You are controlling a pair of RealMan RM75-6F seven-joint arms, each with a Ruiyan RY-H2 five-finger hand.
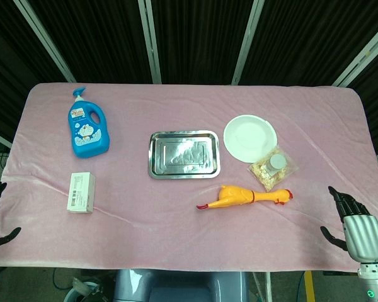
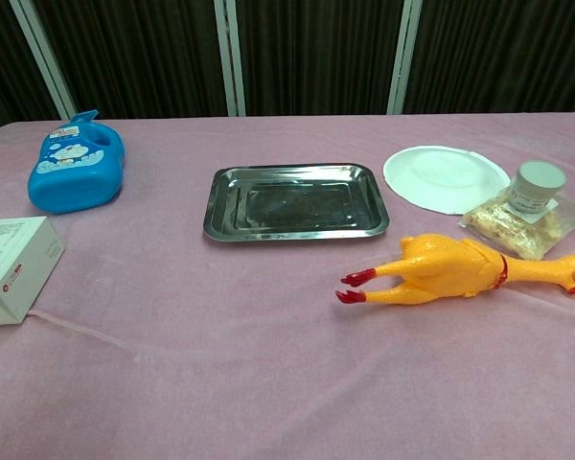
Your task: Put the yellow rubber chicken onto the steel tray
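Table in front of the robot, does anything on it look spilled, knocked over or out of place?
Nothing looks spilled. The rubber chicken lies on its side on the pink cloth, in front of the empty steel tray. The blue bottle also lies flat, but nothing has leaked around it.

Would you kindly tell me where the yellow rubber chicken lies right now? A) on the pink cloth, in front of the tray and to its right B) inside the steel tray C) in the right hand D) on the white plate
A: the yellow rubber chicken lies on the pink cloth, apart from the empty steel tray, with no hand touching it.
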